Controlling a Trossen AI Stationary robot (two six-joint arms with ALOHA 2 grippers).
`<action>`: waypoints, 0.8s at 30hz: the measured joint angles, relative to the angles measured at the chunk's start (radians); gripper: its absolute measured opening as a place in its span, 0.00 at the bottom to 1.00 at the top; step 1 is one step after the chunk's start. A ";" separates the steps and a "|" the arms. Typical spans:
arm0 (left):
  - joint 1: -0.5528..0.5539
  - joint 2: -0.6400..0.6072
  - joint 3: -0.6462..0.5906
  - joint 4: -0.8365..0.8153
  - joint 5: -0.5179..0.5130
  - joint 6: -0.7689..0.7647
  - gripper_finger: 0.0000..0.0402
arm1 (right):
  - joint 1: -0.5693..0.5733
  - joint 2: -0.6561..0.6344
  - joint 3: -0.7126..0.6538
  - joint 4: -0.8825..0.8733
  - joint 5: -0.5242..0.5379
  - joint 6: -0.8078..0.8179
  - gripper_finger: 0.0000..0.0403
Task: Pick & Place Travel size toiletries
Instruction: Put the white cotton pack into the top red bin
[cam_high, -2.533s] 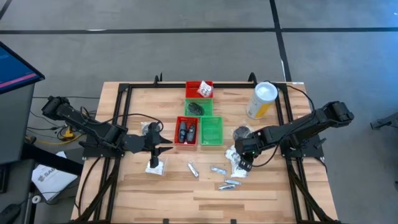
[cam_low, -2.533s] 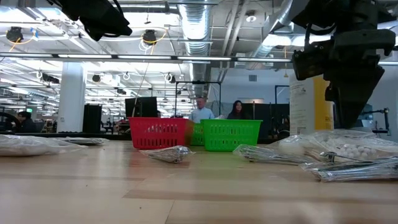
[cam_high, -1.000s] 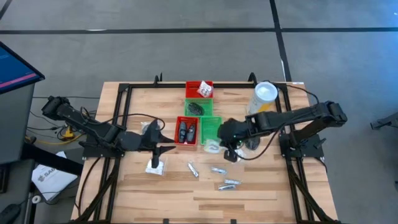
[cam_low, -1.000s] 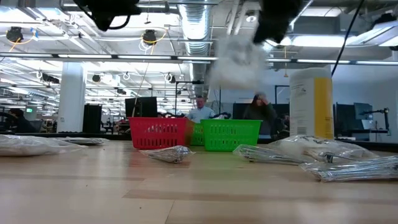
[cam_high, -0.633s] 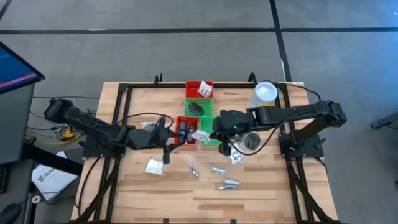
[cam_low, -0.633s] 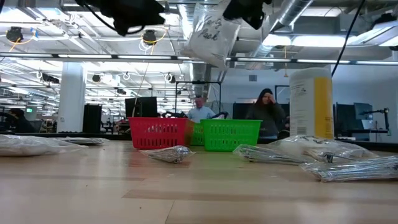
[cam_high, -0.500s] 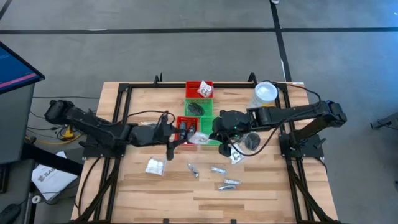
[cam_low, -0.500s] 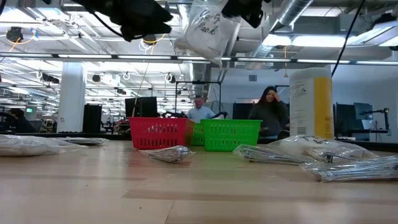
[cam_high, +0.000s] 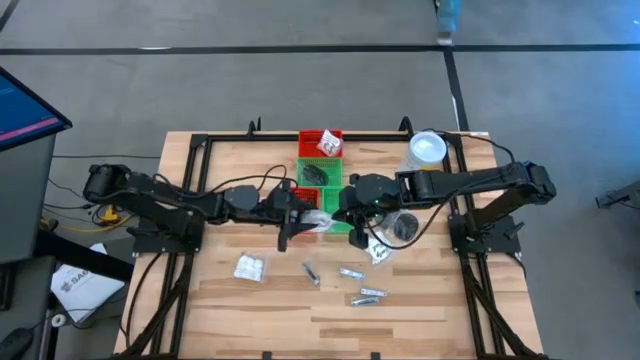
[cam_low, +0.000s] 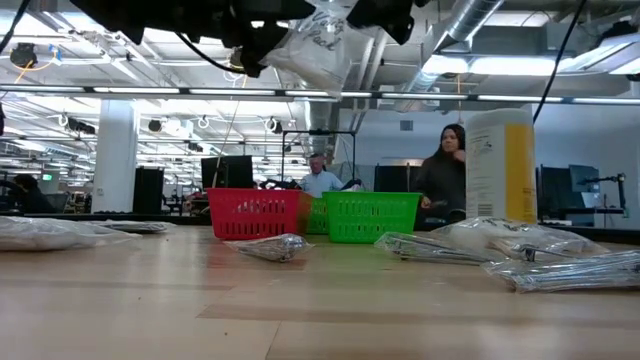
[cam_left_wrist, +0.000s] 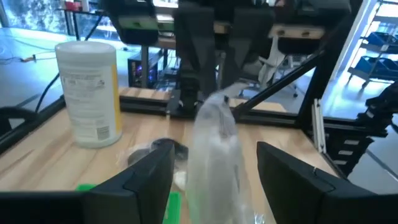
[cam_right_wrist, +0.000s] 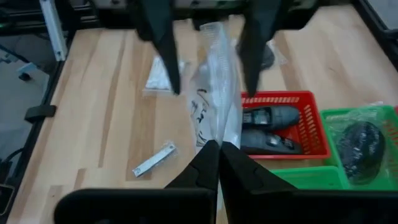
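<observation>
Crinkly sachet (cam_high: 318, 220) pinched in right end effector (cam_high: 338, 218); left end effector (cam_high: 300, 221), newly arrived, fingers spread around it.

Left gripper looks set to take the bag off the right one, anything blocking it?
Probably not. The left gripper is open, a finger on each side of the clear bag that hangs from the shut right gripper above the trays. Nothing lies between fingers and bag.

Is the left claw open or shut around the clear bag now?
Open. In the left wrist view its two fingers stand wide on either side of the clear bag, not touching; the right claw is shut on it.
</observation>
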 joint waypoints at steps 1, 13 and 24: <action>0.005 0.004 0.000 -0.001 0.000 0.000 0.53 | -0.004 0.000 0.000 0.001 0.000 0.000 0.00; 0.046 0.003 0.000 0.018 0.000 0.031 0.04 | -0.022 0.000 0.000 0.024 0.001 -0.025 0.00; 0.063 -0.056 0.000 -0.121 -0.035 0.058 0.01 | -0.093 0.001 0.000 0.033 0.000 -0.084 0.17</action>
